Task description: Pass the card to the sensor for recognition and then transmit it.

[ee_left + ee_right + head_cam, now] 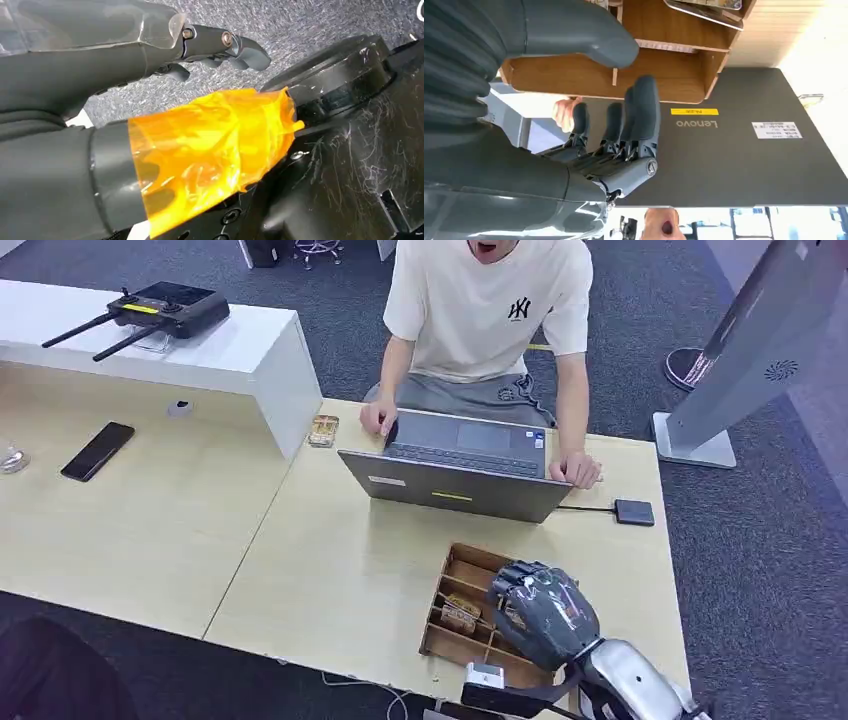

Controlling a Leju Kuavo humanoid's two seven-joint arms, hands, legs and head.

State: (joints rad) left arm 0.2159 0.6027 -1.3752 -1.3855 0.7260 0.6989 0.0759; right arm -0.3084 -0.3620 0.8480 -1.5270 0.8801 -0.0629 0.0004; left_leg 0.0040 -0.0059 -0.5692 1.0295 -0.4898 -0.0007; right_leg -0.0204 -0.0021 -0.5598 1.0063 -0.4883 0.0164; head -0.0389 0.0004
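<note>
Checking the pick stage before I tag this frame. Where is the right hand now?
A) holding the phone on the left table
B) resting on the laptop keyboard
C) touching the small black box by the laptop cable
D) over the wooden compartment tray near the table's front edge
D: the right hand hovers over the wooden compartment tray, fingers apart and holding nothing, with the laptop beyond it and cards lying in the tray.

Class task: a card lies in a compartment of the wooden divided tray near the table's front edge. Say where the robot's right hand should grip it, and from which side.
Probably from above: the brown wooden divided tray walls block any sideways approach. The patterned card seems to lean across a divider, so pinch its raised edge between thumb and finger. The grey right hand hovers over the tray, holding nothing.
</note>
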